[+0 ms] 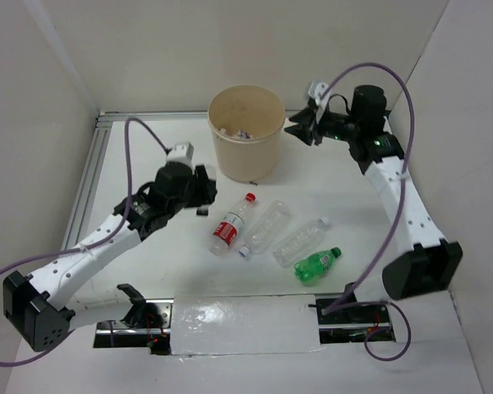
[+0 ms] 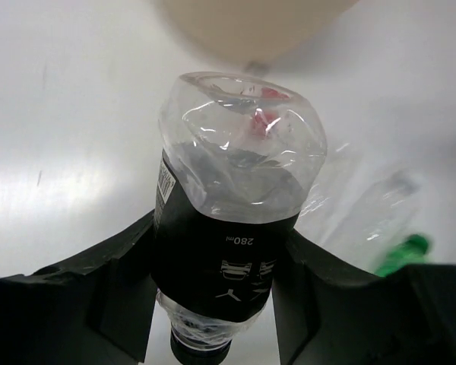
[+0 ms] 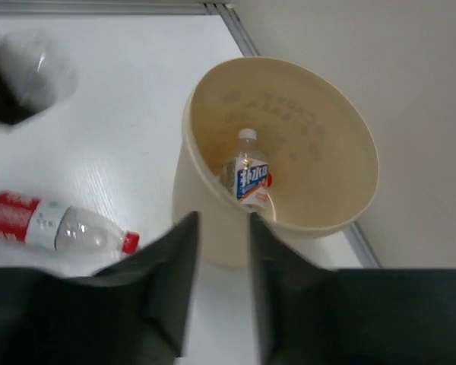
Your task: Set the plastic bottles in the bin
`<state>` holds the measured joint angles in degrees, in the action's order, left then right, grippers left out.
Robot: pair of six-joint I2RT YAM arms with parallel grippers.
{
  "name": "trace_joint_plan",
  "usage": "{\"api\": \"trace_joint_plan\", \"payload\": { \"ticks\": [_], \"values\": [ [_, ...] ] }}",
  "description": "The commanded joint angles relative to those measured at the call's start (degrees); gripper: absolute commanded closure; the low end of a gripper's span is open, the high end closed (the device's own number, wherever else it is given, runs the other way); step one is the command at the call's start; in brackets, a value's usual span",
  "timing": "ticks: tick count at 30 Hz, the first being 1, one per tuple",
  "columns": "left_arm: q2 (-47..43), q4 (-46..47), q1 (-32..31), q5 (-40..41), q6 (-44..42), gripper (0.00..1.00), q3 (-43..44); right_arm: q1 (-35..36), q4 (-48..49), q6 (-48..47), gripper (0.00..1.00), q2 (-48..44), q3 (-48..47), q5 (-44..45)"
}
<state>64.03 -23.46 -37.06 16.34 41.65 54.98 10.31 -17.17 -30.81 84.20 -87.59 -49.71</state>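
1. Green bottle (image 1: 317, 263) lies on its side on the table (image 1: 345, 197), nearest the arm bases and right of centre. It is well apart from both grippers.
2. Just behind it is the white-cap bottle (image 1: 300, 240), lying at a slant, cap to the far right.
3. Next left is the clear bottle (image 1: 265, 228), also flat, w/ its cap at the near-left end.
4. Red-label bottle (image 1: 230, 226) lies flat beside it, red cap pointing far-right. It is near the L gripper (image 1: 201, 193) but not touching, and is the closest loose one to it.
5. L gripper is clamped on the dark bottle (image 2: 239, 163). In the L wrist view a finger presses each side of the black label, the clear base end sticks out past the fingertips, and the cap end sits back toward the wrist.
6. The held bottle is just short of the bin (image 1: 246, 160), at the bin's near-left side. The bin wall shows as a blur right ahead of the bottle in the L wrist view.
7. Bin stands upright at the far centre of the table. One blue-label bottle (image 3: 247, 179) w/ a white cap is already inside, leaning on the inner wall.
8. R gripper (image 1: 304, 127) hovers just beside the bin's right rim, above rim level. Its fingers (image 3: 175, 289) are a little apart w/ nothing between them, and they frame the bin's outer wall in the R wrist view.
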Motion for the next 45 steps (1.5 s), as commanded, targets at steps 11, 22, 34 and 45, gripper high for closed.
{"api": "trace_joint_plan", "payload": {
  "ticks": [11, 22, 34, 45],
  "values": [
    [34.8, 26.5, -0.3, 2.6, -19.4, 0.79, 47.7, 4.5, -19.2, -39.1, 0.3, -15.8, 32.8, -3.1],
    [49.1, 18.8, 1.4, 5.1, -22.2, 0.0, 62.3, 10.4, -16.2, -60.5, 0.15, -11.6, 39.3, 5.6],
    [9.4, 12.3, -2.9, 7.2, -19.1, 0.0, 15.6, 17.8, -6.6, -66.2, 0.15, 5.6, 38.0, 14.6],
    [-3.1, 14.4, -2.9, 0.7, -7.8, 0.0, -12.6, 16.0, -22.5, -68.3, 0.72, 1.2, 31.9, 9.5]
  ]
}}
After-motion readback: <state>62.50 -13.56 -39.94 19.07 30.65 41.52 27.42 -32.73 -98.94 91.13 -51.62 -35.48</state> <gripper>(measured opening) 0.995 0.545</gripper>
